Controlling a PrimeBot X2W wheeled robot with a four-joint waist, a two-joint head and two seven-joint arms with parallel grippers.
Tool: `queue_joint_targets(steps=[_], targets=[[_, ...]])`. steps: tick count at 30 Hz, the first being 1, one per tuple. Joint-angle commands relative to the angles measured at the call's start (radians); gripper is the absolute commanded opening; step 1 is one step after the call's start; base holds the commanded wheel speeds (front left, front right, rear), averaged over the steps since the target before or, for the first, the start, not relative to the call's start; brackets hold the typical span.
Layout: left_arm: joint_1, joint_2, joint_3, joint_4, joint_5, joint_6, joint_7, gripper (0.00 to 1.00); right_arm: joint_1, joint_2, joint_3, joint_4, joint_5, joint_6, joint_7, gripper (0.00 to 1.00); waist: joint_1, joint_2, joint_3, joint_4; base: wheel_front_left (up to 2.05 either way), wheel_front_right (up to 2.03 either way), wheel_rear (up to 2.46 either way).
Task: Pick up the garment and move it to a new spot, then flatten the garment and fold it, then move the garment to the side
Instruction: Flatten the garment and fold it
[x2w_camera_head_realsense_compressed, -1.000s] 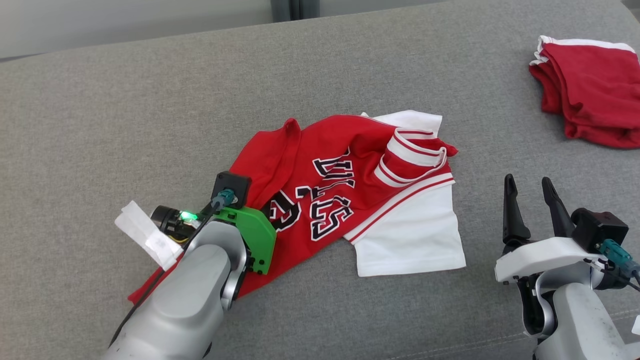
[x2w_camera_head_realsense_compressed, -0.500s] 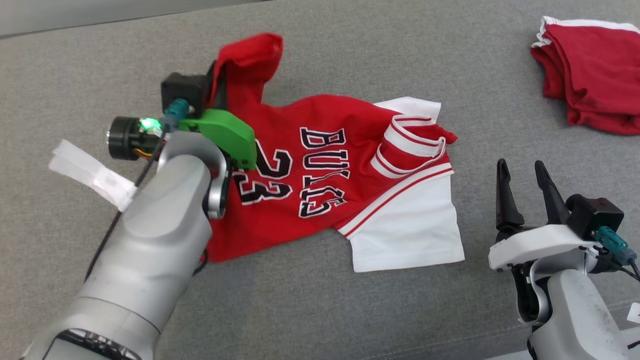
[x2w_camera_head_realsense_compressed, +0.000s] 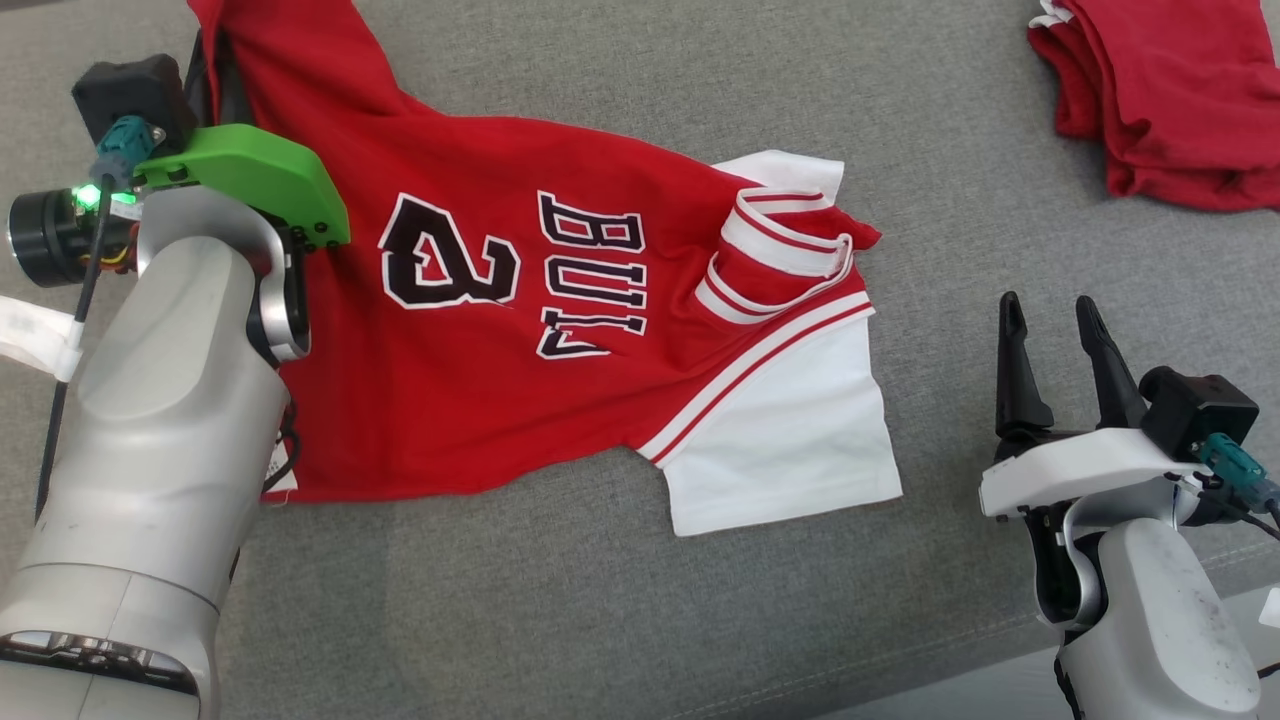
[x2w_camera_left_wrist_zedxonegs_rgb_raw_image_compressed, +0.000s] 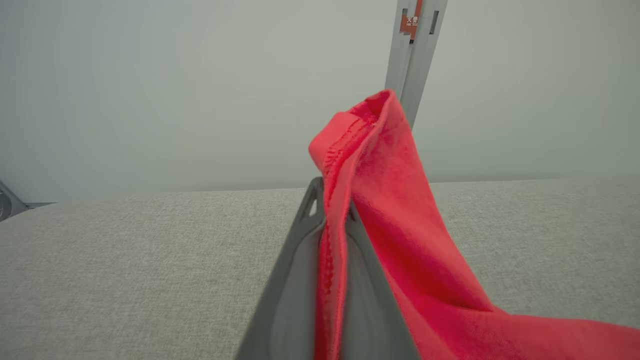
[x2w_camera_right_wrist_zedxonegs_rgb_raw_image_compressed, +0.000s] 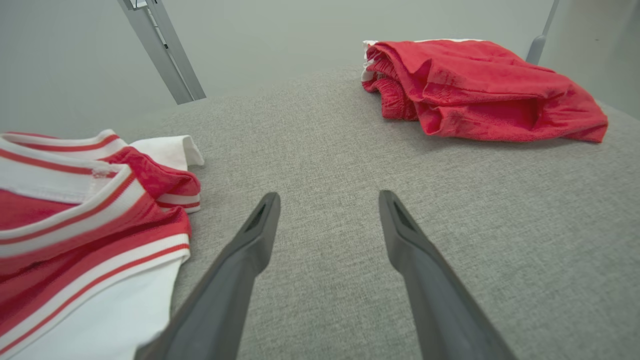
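The garment (x2w_camera_head_realsense_compressed: 520, 330) is a red jersey with black lettering and white sleeves, lying spread on the grey cushion (x2w_camera_head_realsense_compressed: 600, 600). My left arm reaches to the upper left of the head view, and the jersey's red corner rises there beside its green mount (x2w_camera_head_realsense_compressed: 250, 170). In the left wrist view my left gripper (x2w_camera_left_wrist_zedxonegs_rgb_raw_image_compressed: 332, 197) is shut on the garment's stitched red hem (x2w_camera_left_wrist_zedxonegs_rgb_raw_image_compressed: 360, 130), held up above the cushion. My right gripper (x2w_camera_head_realsense_compressed: 1048, 305) stands open to the right of the white sleeve (x2w_camera_head_realsense_compressed: 790, 440), holding nothing. The right wrist view shows the right gripper (x2w_camera_right_wrist_zedxonegs_rgb_raw_image_compressed: 330, 197) over bare cushion.
A second red garment (x2w_camera_head_realsense_compressed: 1170, 90), folded, lies at the far right, also in the right wrist view as the folded red garment (x2w_camera_right_wrist_zedxonegs_rgb_raw_image_compressed: 480, 85). A pale wall with a metal post (x2w_camera_left_wrist_zedxonegs_rgb_raw_image_compressed: 412, 45) stands behind the cushion. The cushion's front edge runs near my right arm.
My left gripper has shut on the red hem and lifted it up and away to the far left, drawing the jersey out longer. The head camera has shifted. The right gripper stays open.
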Motion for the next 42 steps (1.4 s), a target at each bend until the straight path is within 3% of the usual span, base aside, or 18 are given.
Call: queue_joint_targets(steps=[1, 2, 3, 4, 11, 19, 27, 34, 42], targets=[[0.007, 0.008, 0.017, -0.019, 0.018, 0.004, -0.005, 0.0, -0.015, -0.002, -0.002, 0.0, -0.002, -0.002, -0.006, 1.0, 0.0, 0.0, 0.004, 0.001, 0.0, 0.0, 0.0], [0.021, 0.004, 0.031, -0.031, 0.025, -0.002, -0.004, 0.13, -0.016, -0.002, 0.0, 0.001, -0.003, -0.002, -0.007, 1.0, 0.0, 0.0, 0.002, 0.004, 0.0, 0.0, 0.0], [0.031, 0.002, 0.042, -0.042, 0.031, -0.008, -0.004, 0.5, -0.016, -0.002, 0.0, 0.002, -0.004, -0.002, -0.007, 1.0, 0.0, 0.0, 0.0, 0.008, 0.0, 0.0, 0.0], [0.039, 0.0, 0.056, -0.061, 0.043, -0.011, -0.004, 1.0, -0.017, -0.002, 0.0, 0.002, -0.004, -0.002, -0.007, 1.0, 0.0, 0.0, -0.003, 0.012, 0.0, 0.0, 0.0], [0.153, -0.015, 0.161, -0.201, 0.102, -0.058, -0.004, 1.0, 0.012, -0.002, -0.014, 0.001, -0.017, -0.002, -0.008, 1.0, 0.0, 0.0, -0.044, 0.06, 0.0, 0.0, 0.0], [0.39, -0.036, 0.25, -0.377, 0.154, -0.131, -0.003, 1.0, 0.068, -0.002, -0.04, -0.031, -0.04, -0.002, -0.008, 1.0, 0.0, 0.0, -0.132, 0.129, 0.0, 0.0, 0.0], [0.635, -0.074, 0.361, -0.516, 0.173, -0.115, -0.003, 1.0, 0.12, -0.003, -0.049, -0.06, -0.039, -0.002, 0.003, 1.0, 0.0, 0.0, -0.184, 0.181, 0.0, 0.0, 0.0], [0.714, -0.103, 0.373, -0.442, 0.162, -0.119, 0.006, 1.0, 0.131, -0.002, -0.04, -0.069, -0.032, -0.002, 0.014, 1.0, 0.0, 0.0, -0.188, 0.192, 0.0, 0.0, 0.0], [0.654, -0.125, 0.327, -0.29, 0.152, -0.149, 0.04, 1.0, 0.118, -0.002, -0.038, -0.08, -0.04, -0.002, 0.025, 1.0, 0.0, 0.0, -0.172, 0.175, 0.0, 0.0, 0.0]])
